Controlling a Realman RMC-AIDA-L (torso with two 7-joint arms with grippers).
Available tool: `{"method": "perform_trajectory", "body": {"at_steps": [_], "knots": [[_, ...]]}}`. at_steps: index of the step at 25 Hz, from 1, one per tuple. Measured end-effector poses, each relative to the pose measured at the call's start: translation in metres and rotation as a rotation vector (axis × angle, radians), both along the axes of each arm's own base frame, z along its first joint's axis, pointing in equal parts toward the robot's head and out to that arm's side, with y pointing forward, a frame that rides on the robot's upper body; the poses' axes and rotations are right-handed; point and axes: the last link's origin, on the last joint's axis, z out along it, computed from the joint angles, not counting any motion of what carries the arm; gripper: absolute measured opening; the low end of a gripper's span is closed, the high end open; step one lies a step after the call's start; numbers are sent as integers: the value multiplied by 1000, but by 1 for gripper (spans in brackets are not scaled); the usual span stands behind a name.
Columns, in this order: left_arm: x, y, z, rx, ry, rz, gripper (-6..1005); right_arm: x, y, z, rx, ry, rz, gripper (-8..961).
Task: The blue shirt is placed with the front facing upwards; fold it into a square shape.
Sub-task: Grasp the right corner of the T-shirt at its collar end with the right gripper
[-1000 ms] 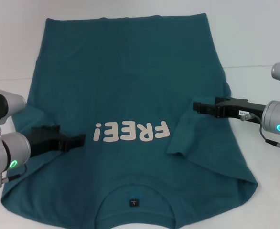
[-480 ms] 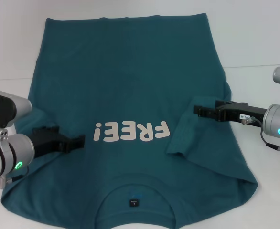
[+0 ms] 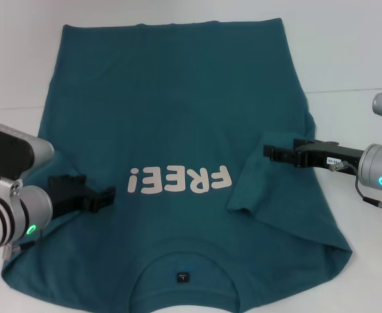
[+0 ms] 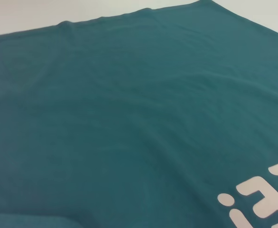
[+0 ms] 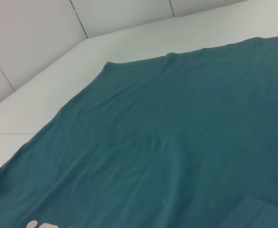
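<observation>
The blue shirt [image 3: 178,111] lies flat on the white table, front up, with the whitish "FREE!" print [image 3: 180,180] and the black neck label [image 3: 182,277] towards me. Its right sleeve [image 3: 269,189] is folded inward over the body. In the left wrist view a fold edge [image 4: 25,219] of the shirt shows beside the flat front. My left gripper [image 3: 106,195] hovers low over the shirt's left part, just left of the print. At the upper corner of the folded sleeve sits my right gripper [image 3: 268,152]. Neither wrist view shows its own gripper.
The white table [image 3: 354,59] surrounds the shirt, with bare surface at the far right and the far left. A pale wall [image 5: 34,28] rises behind the table's far edge.
My left arm has sunk slightly. The right gripper has stayed still beside the folded sleeve. The shirt lies as before.
</observation>
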Motion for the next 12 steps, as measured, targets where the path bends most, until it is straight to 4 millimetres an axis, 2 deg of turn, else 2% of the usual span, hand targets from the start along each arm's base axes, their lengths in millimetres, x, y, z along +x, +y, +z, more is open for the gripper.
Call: {"method": "perform_trajectory", "body": {"at_steps": [12], "knots": [[-3,-3,-5,17,76,-49,686,0,-1,-1,-3,5,-1,941]]}}
